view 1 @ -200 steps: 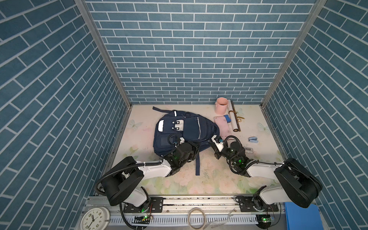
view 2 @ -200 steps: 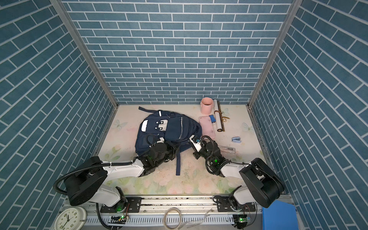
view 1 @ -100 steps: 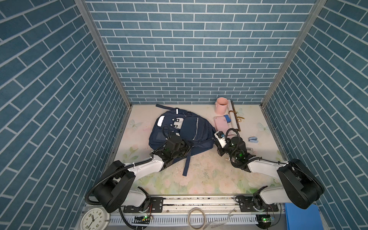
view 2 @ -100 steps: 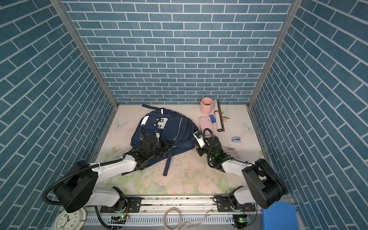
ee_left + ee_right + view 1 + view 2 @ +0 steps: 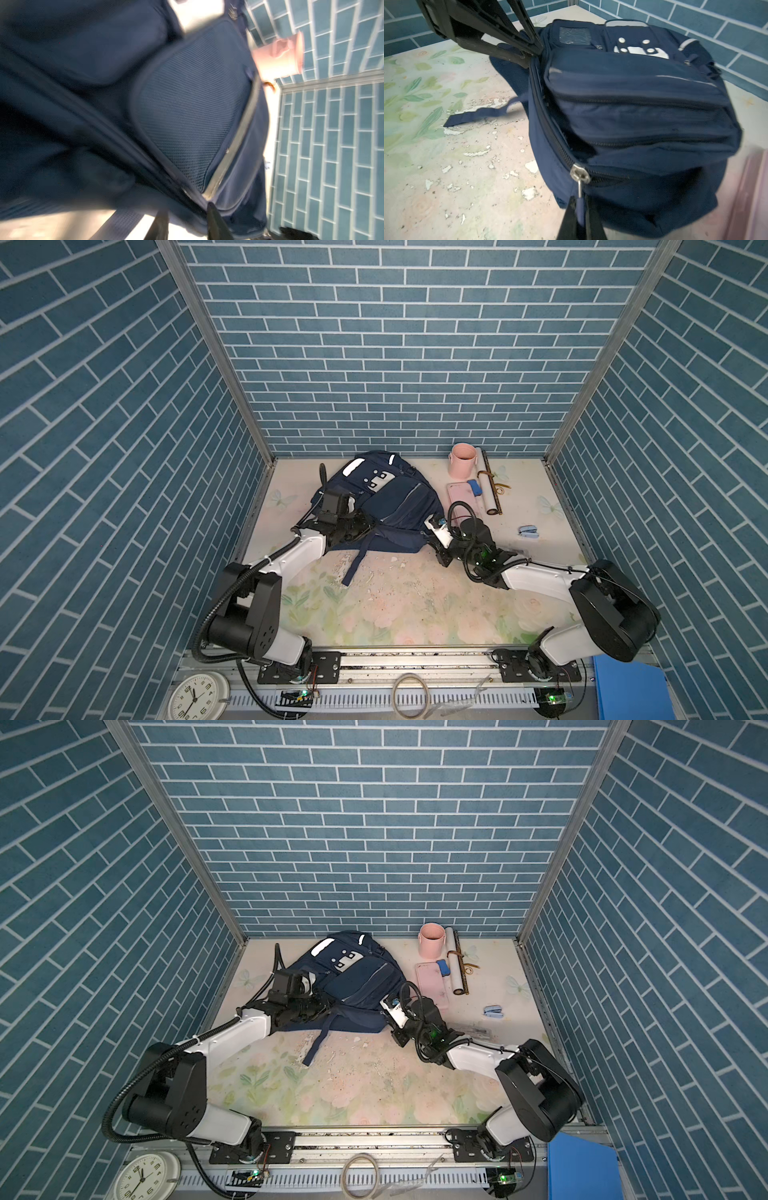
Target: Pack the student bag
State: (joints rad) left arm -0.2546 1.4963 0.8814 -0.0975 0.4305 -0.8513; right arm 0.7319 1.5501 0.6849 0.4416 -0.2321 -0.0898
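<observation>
The student bag [image 5: 399,506] [image 5: 357,982], a navy backpack with white patches, lies at the back middle of the table in both top views. My right gripper [image 5: 580,209] [image 5: 429,531] is at its near right corner. It is shut on the blue zipper pull [image 5: 580,204], which hangs from the metal slider [image 5: 580,176] of the main zip. The zip line gapes a little above the slider. At the bag's near left edge, my left gripper [image 5: 187,218] [image 5: 365,527] [image 5: 533,48] stands open, its fingers apart just short of the fabric.
A loose strap [image 5: 357,560] trails toward the front. Right of the bag are a pink cup [image 5: 462,460], a pink flat case [image 5: 457,499], a blue eraser [image 5: 474,487], a pale roll [image 5: 487,489] and a small blue stapler [image 5: 528,531]. Brick walls close three sides.
The bag has slid toward the back wall and turned, with both grippers following it. My left gripper's jaws have parted. The right gripper still holds the zipper pull.
</observation>
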